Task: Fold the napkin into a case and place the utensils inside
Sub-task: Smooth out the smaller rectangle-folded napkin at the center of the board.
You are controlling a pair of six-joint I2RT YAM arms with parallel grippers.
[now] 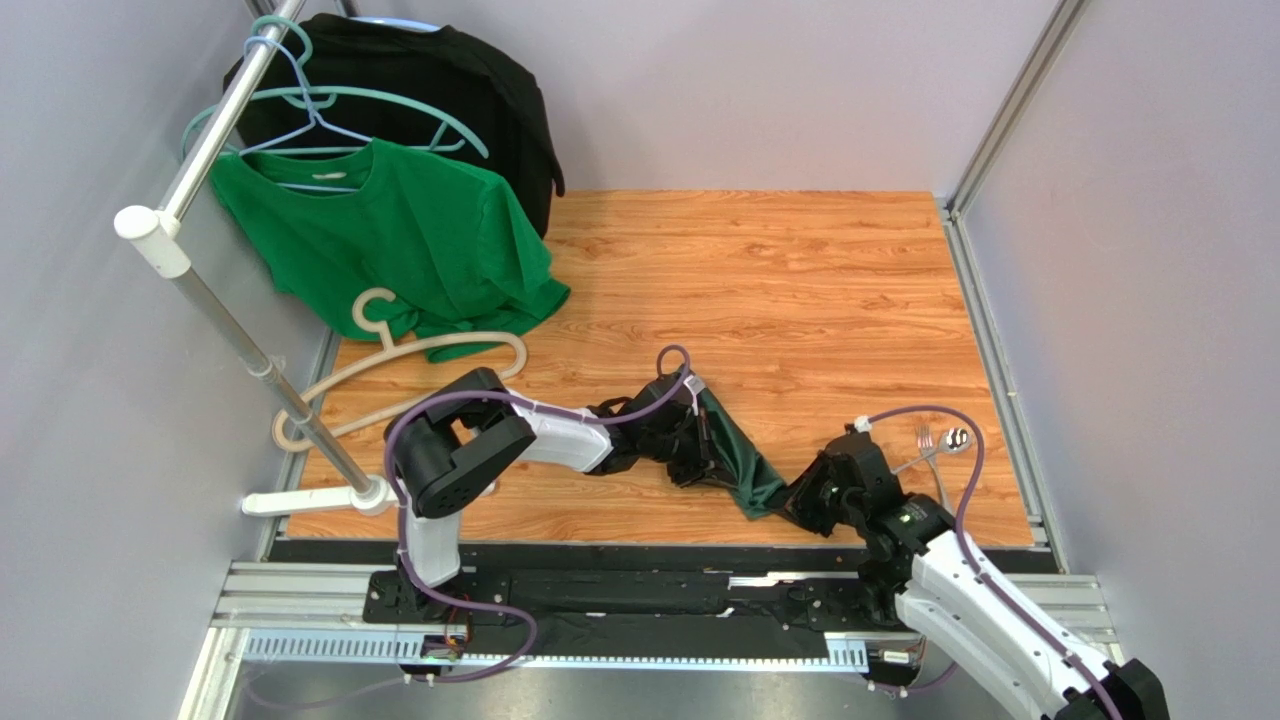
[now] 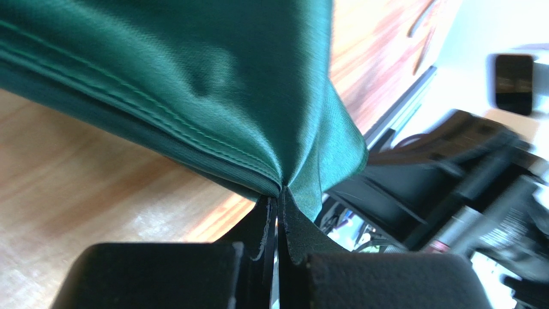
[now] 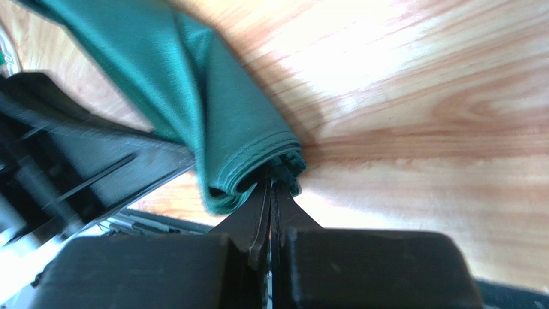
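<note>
One napkin (image 1: 739, 450), bunched into a slanting strip, sits at the lower centre of the top view, over the near part of the wooden table (image 1: 781, 285). Two grippers hold it. The left gripper (image 2: 278, 199) is clenched on the hemmed near edge, close to the strip's lower end, and the right gripper (image 3: 270, 187) is clamped on the folded lower-right end. At the lower right lie two utensils, one fork (image 1: 926, 443) and one spoon (image 1: 957, 440). At the upper left hang one green T-shirt (image 1: 406, 240) and one black garment (image 1: 451, 90). One cream hanger (image 1: 406, 353) lies below them.
</note>
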